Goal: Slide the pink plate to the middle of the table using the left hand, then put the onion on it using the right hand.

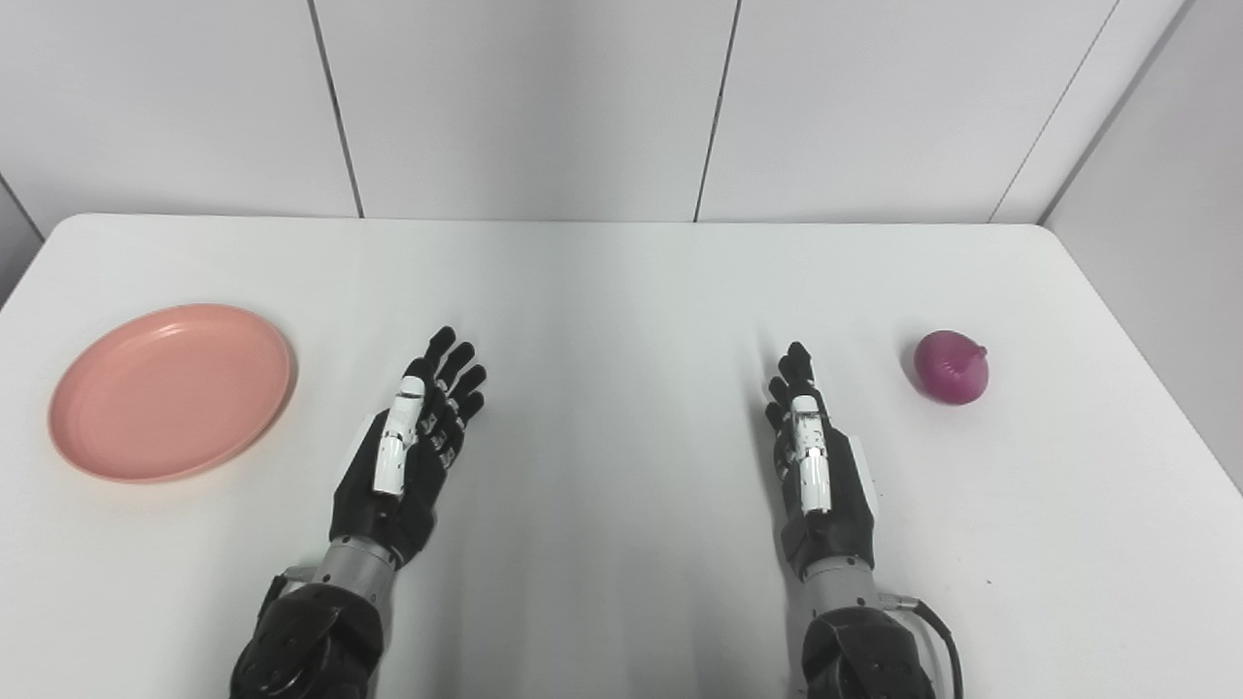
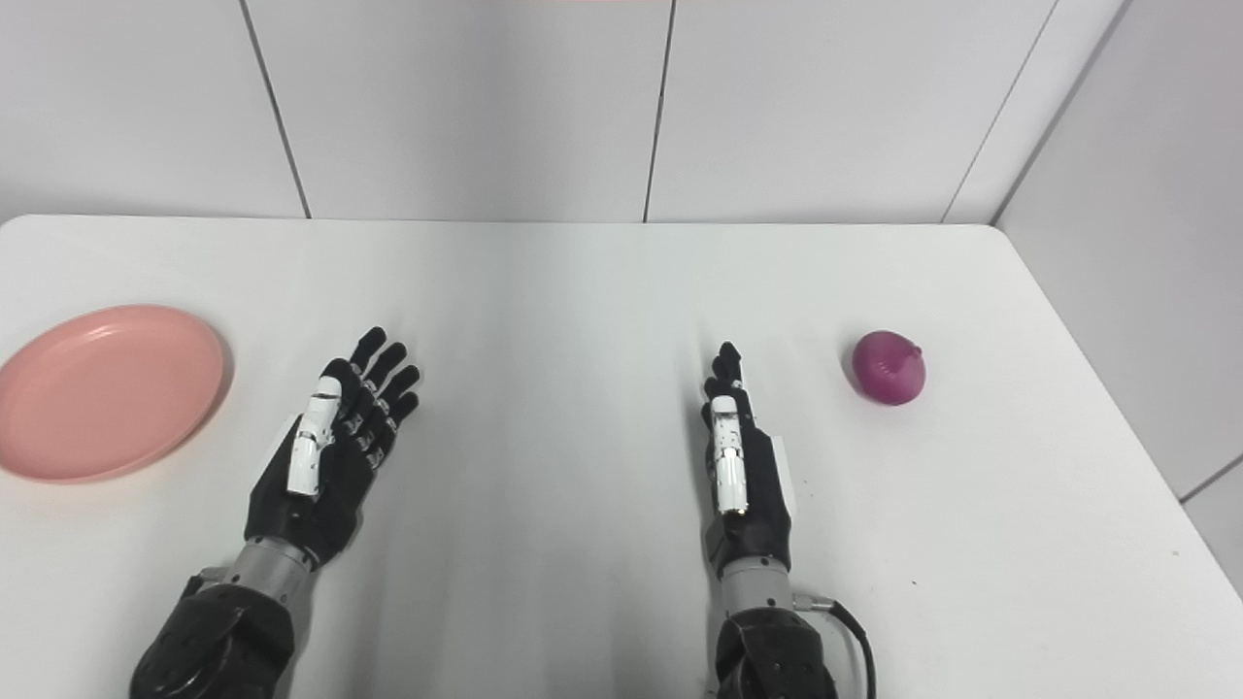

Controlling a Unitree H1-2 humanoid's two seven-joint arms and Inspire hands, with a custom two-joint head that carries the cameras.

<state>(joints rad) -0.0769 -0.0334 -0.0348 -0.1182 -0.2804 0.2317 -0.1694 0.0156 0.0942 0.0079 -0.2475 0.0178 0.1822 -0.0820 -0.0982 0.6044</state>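
The left hand (image 1: pixel 408 456) lies low over the white table (image 1: pixel 621 291), fingers (image 1: pixel 456 374) stretched out and slightly fanned, holding nothing. The pink plate (image 1: pixel 170 391) sits well to the left of those fingertips, near the table's left edge — apart from the hand, nothing on it. The right hand (image 1: pixel 816 456) is likewise extended, fingers straight and close together, empty. The purple onion (image 1: pixel 952 366) rests on the table just to the right of its fingertips — near, not touching
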